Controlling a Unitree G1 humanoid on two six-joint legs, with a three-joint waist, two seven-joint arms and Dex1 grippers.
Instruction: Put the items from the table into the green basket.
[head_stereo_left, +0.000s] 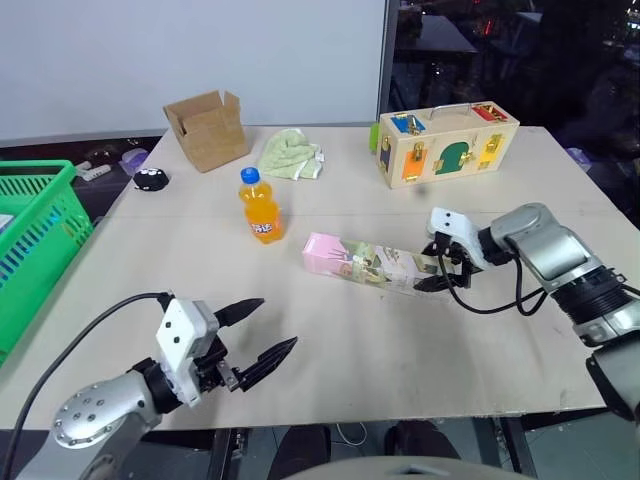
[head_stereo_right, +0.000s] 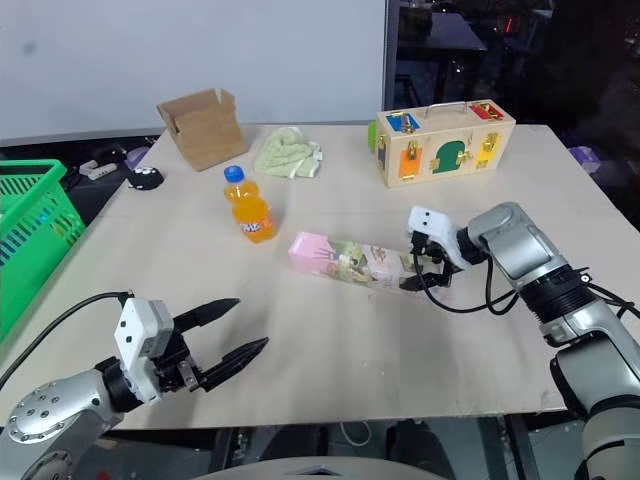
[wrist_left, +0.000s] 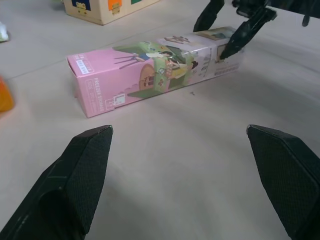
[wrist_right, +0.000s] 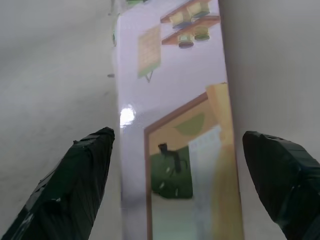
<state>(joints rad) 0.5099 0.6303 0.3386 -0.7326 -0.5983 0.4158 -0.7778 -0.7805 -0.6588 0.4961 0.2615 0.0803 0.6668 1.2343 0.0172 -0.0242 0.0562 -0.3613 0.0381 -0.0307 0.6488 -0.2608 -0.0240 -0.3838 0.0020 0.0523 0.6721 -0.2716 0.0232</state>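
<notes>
Both tools (head_stereo_left: 262, 332) (head_stereo_left: 437, 268) wide open

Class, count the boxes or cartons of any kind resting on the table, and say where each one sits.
3. The brown cardboard box at the far left, the wooden latch box at the far right, and the pink carton lying mid-table beside the orange soda bottle. None looks hidden.

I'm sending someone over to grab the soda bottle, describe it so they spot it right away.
On the pale table, look midway between the brown cardboard box and the pink carton. The soda bottle stands upright there, orange with a blue cap.
</notes>
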